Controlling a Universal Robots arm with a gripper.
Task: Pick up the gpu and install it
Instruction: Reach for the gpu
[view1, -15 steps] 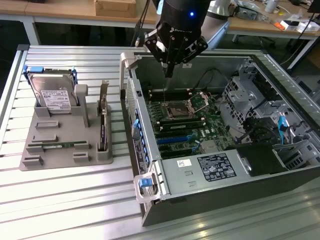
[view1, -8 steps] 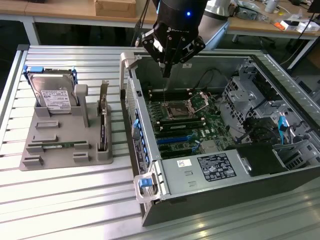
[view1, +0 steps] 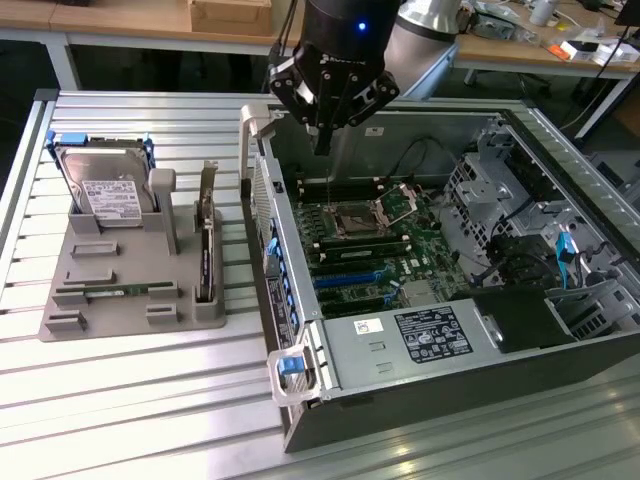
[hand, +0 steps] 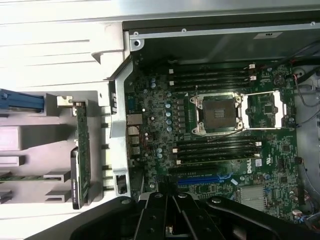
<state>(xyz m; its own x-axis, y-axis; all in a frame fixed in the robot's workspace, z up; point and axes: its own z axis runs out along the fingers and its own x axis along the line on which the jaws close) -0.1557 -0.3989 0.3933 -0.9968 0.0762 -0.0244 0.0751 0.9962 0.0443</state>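
The gpu (view1: 207, 250) is a thin black card with a silver-beige bracket, standing on its edge in a slot of the grey holder (view1: 120, 315), at the exterior view's left of the open computer case (view1: 420, 340). In the wrist view the gpu (hand: 82, 155) appears edge-on beside the case wall. My gripper (view1: 322, 140) hangs above the rear part of the case, over the motherboard (view1: 370, 240), well apart from the card. Its fingers (hand: 167, 220) are shut together and hold nothing.
The grey holder also carries a silver hard drive (view1: 105, 190) with blue rails and a slim green memory stick (view1: 110, 290). On the motherboard (hand: 150, 120) are an open CPU socket (hand: 217, 114), memory slots and blue expansion slots (hand: 197, 179). Cables and drive cages (view1: 500, 200) fill the case's far side.
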